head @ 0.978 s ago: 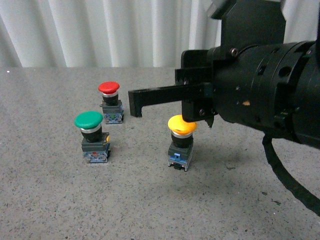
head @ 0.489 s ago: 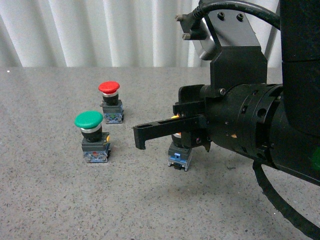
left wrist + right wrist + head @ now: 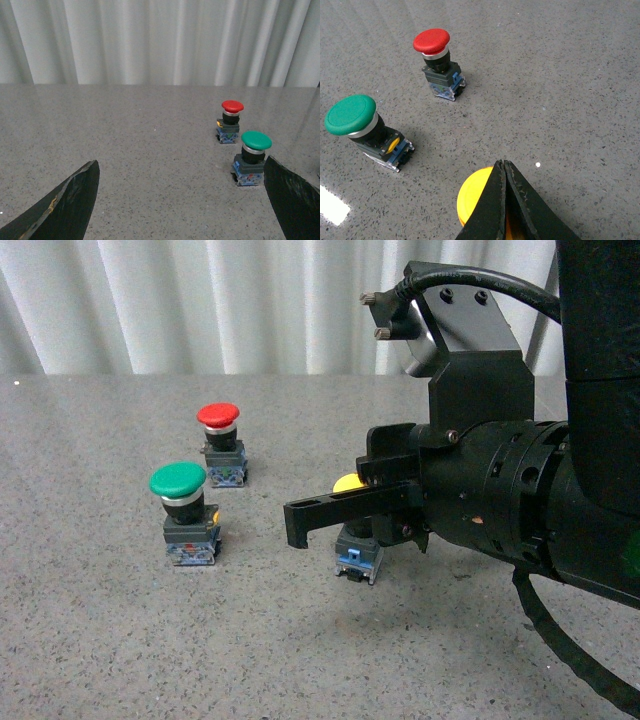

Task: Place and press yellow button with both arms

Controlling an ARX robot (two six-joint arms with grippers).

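Note:
The yellow button (image 3: 346, 483) stands upright on the grey table, its blue-grey block (image 3: 358, 560) showing below. My right gripper (image 3: 299, 525) is shut and empty. Its flat black fingers reach leftward across the yellow cap at cap height and hide most of it. In the right wrist view the shut fingertips (image 3: 502, 166) lie over the yellow cap (image 3: 470, 197); I cannot tell whether they touch it. My left gripper (image 3: 180, 210) is open and empty, low over bare table, seen only in the left wrist view. The yellow button is out of that view.
A green-capped button (image 3: 178, 481) and a red-capped button (image 3: 218, 415) stand left of the yellow one. They also show in the right wrist view, green (image 3: 350, 114) and red (image 3: 431, 41), and in the left wrist view, green (image 3: 256, 140) and red (image 3: 232, 106). White curtains hang behind the table.
My right gripper has come down and drawn back to the right, its shut fingers dropping from above the yellow cap to cap height. The buttons have not moved.

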